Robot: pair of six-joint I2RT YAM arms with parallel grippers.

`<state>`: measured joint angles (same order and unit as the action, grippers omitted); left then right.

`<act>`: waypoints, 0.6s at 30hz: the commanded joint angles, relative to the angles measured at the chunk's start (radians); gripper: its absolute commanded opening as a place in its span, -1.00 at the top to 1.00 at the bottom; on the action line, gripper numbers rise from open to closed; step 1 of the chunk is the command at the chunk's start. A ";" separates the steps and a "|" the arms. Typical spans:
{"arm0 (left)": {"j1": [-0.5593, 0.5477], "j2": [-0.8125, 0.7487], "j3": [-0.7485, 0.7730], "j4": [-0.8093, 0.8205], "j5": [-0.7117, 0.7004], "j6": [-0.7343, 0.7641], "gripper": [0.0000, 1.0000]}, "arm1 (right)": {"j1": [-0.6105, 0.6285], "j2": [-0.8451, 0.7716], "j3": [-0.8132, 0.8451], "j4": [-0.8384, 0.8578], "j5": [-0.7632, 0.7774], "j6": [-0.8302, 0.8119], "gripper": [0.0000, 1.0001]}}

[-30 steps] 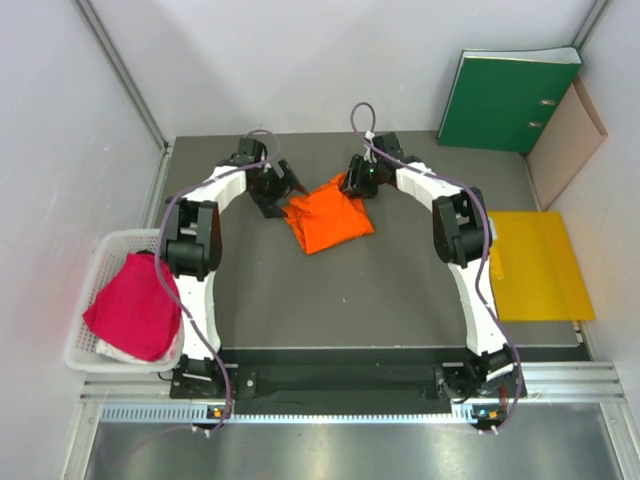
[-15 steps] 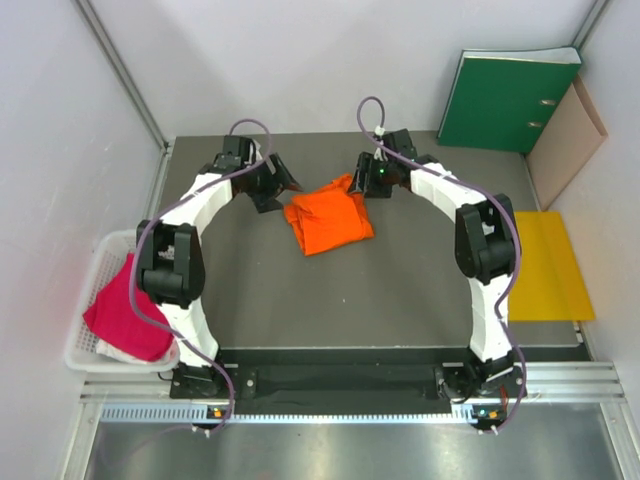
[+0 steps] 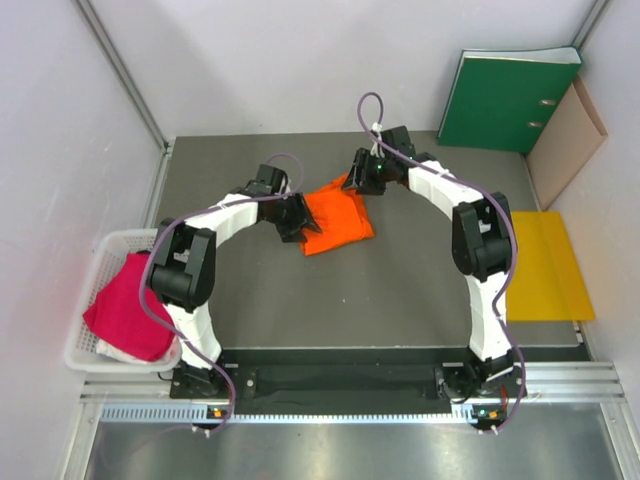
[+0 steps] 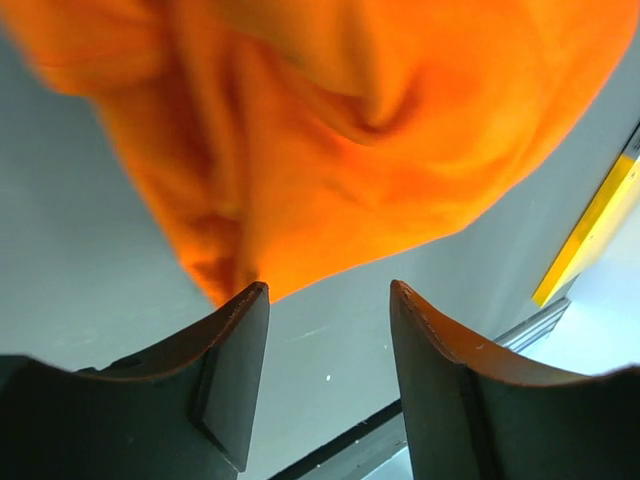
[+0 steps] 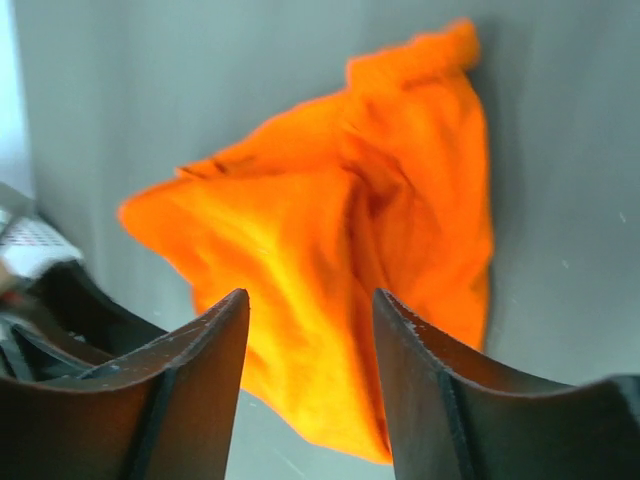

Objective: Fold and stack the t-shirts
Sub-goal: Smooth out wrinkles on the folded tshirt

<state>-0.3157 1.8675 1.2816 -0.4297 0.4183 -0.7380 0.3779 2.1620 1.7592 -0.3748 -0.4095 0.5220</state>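
Moving a short way nearer from beside the shirt's left side, the left gripper point(image 3: 293, 218) now sits against the near-left edge of the orange t-shirt point(image 3: 338, 218), while the right gripper point(image 3: 362, 178) has barely shifted. At the far left, the magenta t-shirt point(image 3: 133, 308) lies bunched in the white mesh basket point(image 3: 108, 245), well apart from the work. The left jaws stand apart with only bare counter between them, and one tip is just at a drooping corner of the orange cloth. Closing here would probably catch a thin corner or nothing at all, and a weak pinch could slip once the arm pulls. The orange shirt itself is a crumpled, layered heap at mid-counter, so a bite may gather several layers and lock in the wrinkles. At its far corner the right jaws are also apart, with cloth beyond the tips and nothing visibly pinched. If the two grips land on different layers, drawing them apart would likely twist the shirt rather than spread it flat. The yellow envelope point(image 3: 540, 265) lies well apart at the right.
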 commanded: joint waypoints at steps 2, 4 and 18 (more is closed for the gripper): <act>-0.033 0.042 0.071 0.043 -0.050 0.011 -0.10 | 0.021 -0.021 0.117 0.043 -0.060 0.010 0.02; -0.033 0.059 0.096 -0.003 -0.084 0.025 -0.09 | 0.030 -0.033 0.135 0.042 -0.054 0.006 0.02; -0.013 0.053 0.116 -0.044 -0.193 0.037 -0.14 | 0.105 0.108 0.267 0.053 -0.169 0.056 0.36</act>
<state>-0.3351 1.9438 1.3685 -0.4793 0.2443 -0.7151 0.4511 2.2097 1.9663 -0.3531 -0.5194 0.5518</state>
